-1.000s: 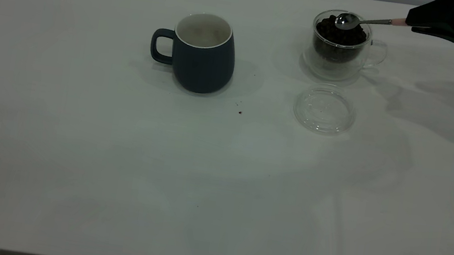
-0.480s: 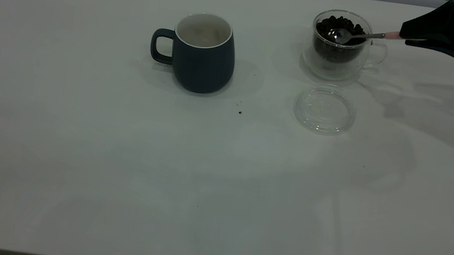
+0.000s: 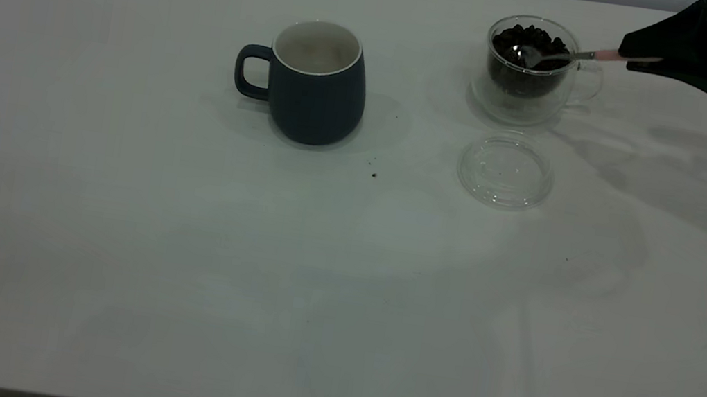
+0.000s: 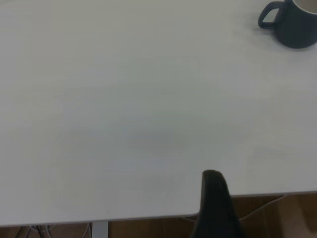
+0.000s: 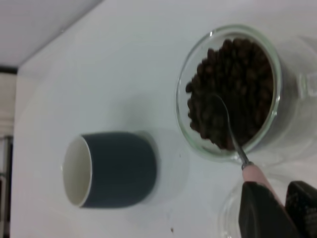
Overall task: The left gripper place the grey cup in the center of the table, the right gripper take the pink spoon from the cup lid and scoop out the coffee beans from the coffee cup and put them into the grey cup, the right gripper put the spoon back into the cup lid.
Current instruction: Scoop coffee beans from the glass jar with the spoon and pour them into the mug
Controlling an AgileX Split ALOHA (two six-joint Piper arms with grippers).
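**At the far right of the desk: spoon in the beans**

My right claw (image 3: 652, 55) is closed on the pink spoon (image 3: 561, 54), its bowl dipped into the coffee beans (image 3: 530, 41) inside the glass cup (image 3: 528, 70). The grey cup (image 3: 316, 84) stands near the desk (image 3: 180, 235) middle. The lid (image 3: 505, 170) lies before the glass cup.

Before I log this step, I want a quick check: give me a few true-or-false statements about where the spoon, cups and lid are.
1. The right gripper holds the pink spoon. True.
2. The spoon's bowl is in the coffee beans in the coffee cup. True.
3. The spoon lies on the cup lid. False: the lid is bare.
4. The grey cup lies on its side. False: it stands upright on the table.
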